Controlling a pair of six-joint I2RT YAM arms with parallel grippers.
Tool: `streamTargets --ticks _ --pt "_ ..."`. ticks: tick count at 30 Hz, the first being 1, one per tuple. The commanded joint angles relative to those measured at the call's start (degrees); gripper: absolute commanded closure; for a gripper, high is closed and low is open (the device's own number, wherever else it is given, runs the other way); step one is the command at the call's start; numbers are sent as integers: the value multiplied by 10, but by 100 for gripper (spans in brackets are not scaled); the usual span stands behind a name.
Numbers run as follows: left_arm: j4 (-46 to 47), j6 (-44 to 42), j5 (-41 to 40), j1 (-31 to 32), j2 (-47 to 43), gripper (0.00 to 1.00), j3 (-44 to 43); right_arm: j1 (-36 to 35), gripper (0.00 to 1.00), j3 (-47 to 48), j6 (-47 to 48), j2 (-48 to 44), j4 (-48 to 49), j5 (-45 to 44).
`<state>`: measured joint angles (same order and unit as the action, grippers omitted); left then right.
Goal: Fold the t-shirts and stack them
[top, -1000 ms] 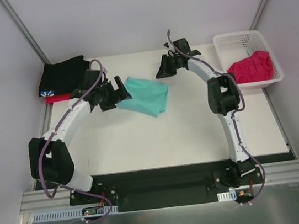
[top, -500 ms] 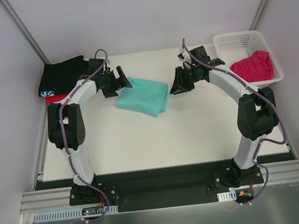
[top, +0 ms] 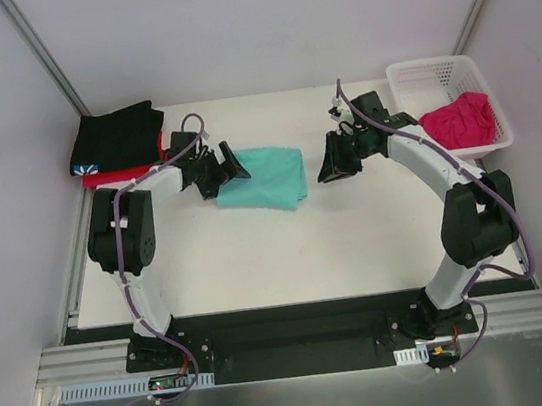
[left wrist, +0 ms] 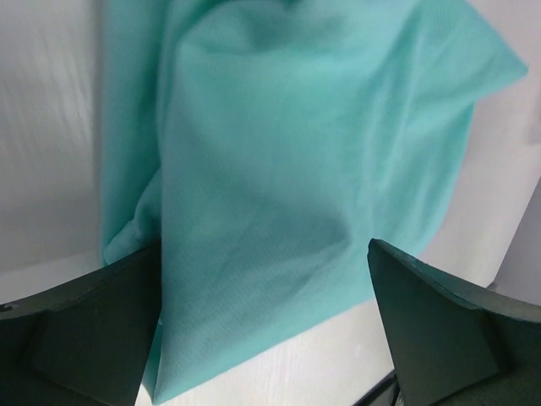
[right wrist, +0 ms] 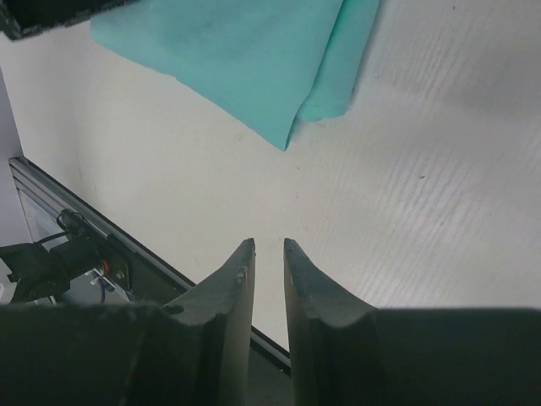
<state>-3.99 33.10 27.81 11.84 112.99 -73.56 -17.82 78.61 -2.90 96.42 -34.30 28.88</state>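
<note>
Black t-shirt (top: 118,134) bears a blue-white mark (top: 92,169), unreadably small.

1. White shells are covering the links of the left arm (top: 141,300) and the right arm (top: 426,156), with black housings bulging at the joints.
2. Thin grey-purple cables (top: 191,119) are looping along both arms.
3. Matte black, wedge-shaped fingers (right wrist: 221,321) are forming the left gripper (left wrist: 264,249) and the right gripper (right wrist: 266,244).

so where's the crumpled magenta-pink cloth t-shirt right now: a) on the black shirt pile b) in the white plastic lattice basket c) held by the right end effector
b, the crumpled magenta-pink cloth t-shirt lies inside the white plastic lattice basket, away from both arms.
</note>
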Motion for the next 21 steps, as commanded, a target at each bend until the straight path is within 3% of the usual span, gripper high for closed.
streamTargets --ticks 1,10,21 --pt "19 36 -9 35 -87 1 77 -2 78 -13 -10 -19 -9 -13" --pt "21 43 -28 56 -181 1 151 -11 79 -21 -10 46 46 -5" --pt "-17 18 -29 43 -204 1 138 -15 76 142 26 186 10 21"
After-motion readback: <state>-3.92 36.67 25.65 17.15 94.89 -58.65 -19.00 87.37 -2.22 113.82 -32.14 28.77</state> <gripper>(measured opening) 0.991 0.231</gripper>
